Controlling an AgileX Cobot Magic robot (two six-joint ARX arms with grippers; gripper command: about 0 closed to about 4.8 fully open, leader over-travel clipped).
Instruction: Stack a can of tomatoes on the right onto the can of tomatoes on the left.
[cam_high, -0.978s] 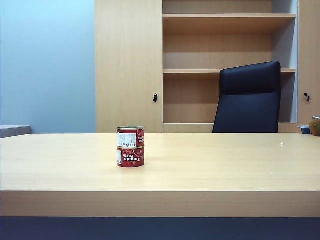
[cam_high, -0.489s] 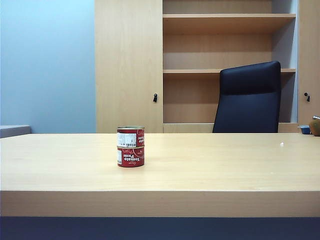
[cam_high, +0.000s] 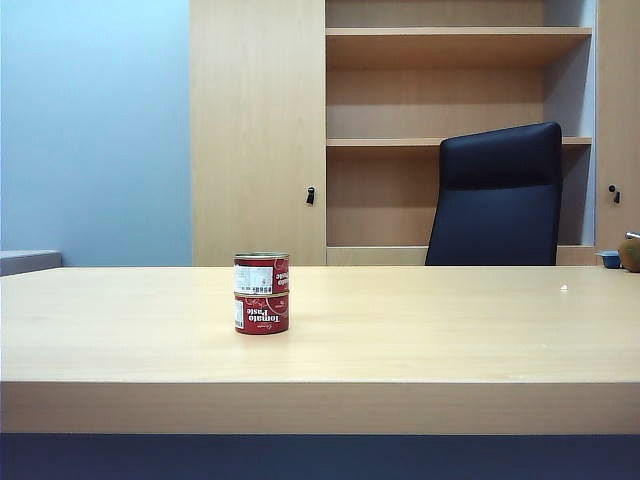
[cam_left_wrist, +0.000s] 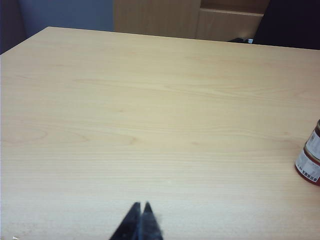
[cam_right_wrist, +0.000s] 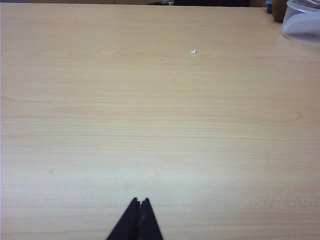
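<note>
Two red tomato paste cans stand stacked on the wooden table (cam_high: 420, 330): the upper can (cam_high: 261, 273) sits squarely on the lower can (cam_high: 262, 313), left of the table's middle. The stack (cam_left_wrist: 311, 161) also shows at the edge of the left wrist view. Neither arm appears in the exterior view. My left gripper (cam_left_wrist: 141, 204) is shut over bare tabletop, well apart from the stack, with nothing between its fingers. My right gripper (cam_right_wrist: 140, 201) is shut too, over bare wood, holding nothing.
A black office chair (cam_high: 497, 195) stands behind the table in front of wooden shelves (cam_high: 455, 140). A clear plastic container (cam_right_wrist: 302, 21) and a brown object (cam_right_wrist: 278, 10) sit at the far right table corner. A small white speck (cam_right_wrist: 193, 51) lies on the wood.
</note>
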